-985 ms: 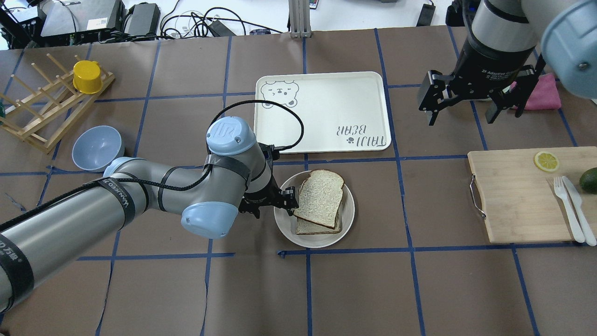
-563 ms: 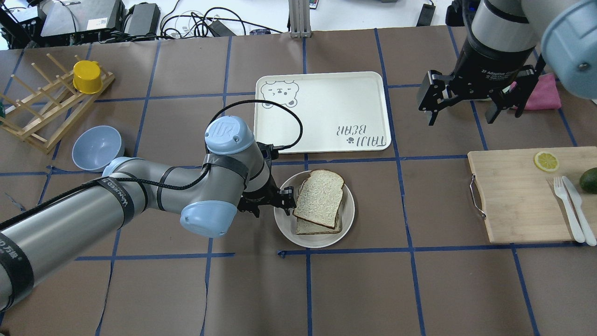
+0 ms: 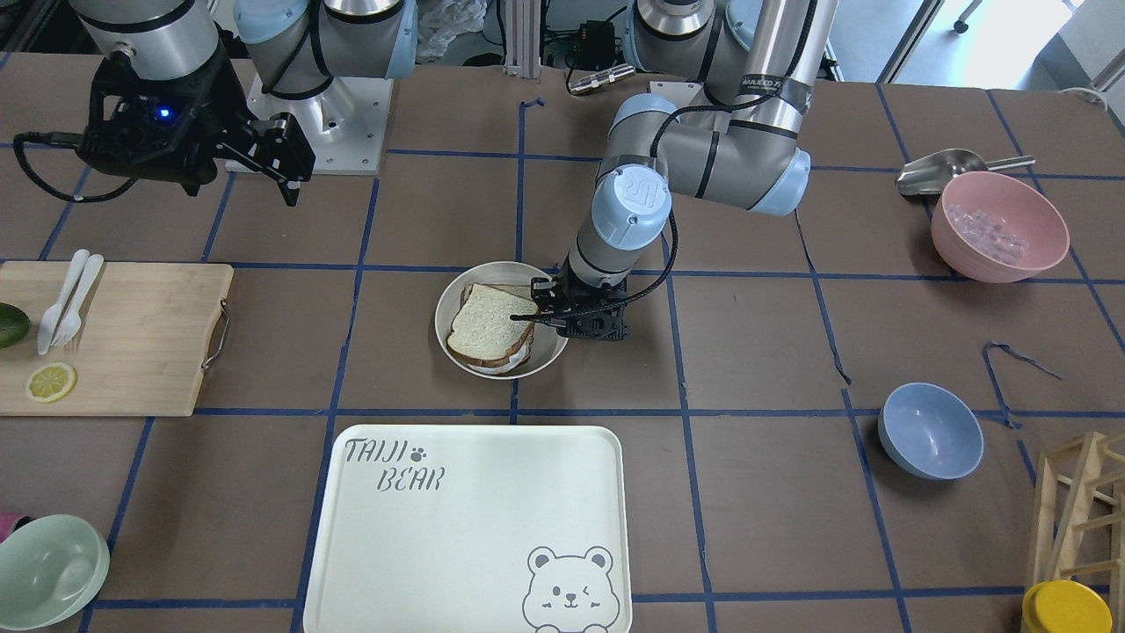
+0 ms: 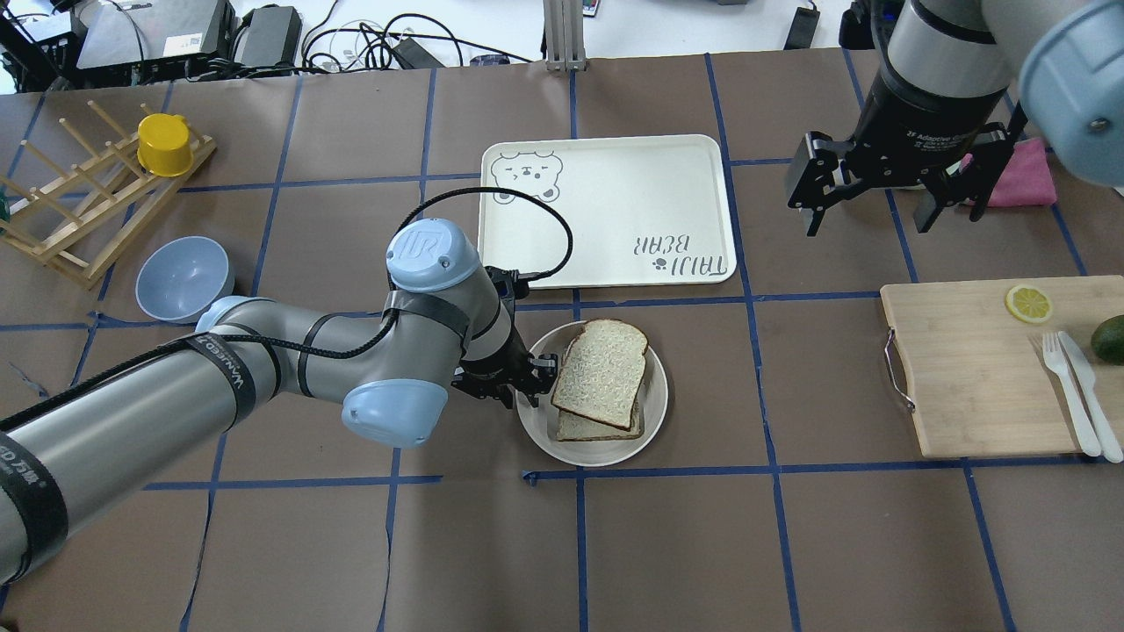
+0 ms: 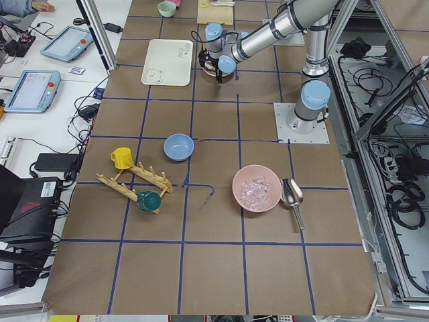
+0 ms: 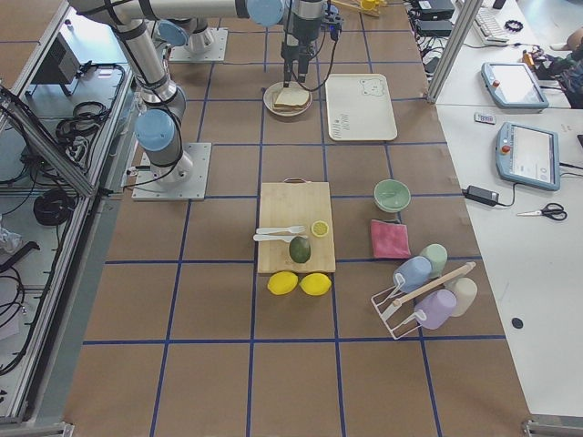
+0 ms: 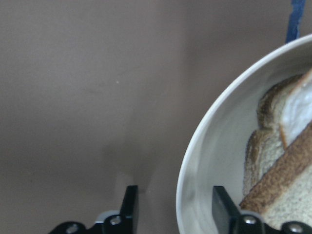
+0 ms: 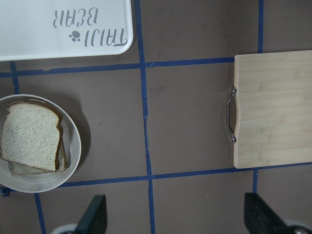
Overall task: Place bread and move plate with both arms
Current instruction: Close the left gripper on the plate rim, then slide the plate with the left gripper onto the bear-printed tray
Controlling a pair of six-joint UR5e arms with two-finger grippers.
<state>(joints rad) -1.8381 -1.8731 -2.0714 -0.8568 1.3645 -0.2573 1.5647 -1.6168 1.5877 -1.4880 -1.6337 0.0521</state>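
Bread [image 4: 603,373], a large brown-crusted slice, lies slanted on top of a second slice [image 4: 581,427] inside the round cream plate [image 4: 606,454], just below the centre of the overhead frame. At the plate's left edge the left hand [image 4: 529,384] sits low, its fingers apart and astride the rim, one inside the plate, one outside over the brown counter [image 4: 702,544]. A cream bear tray [image 4: 615,202] lies just above the plate. In the upper right, the right hand [image 4: 868,219] hangs above the counter, fingers spread wide.
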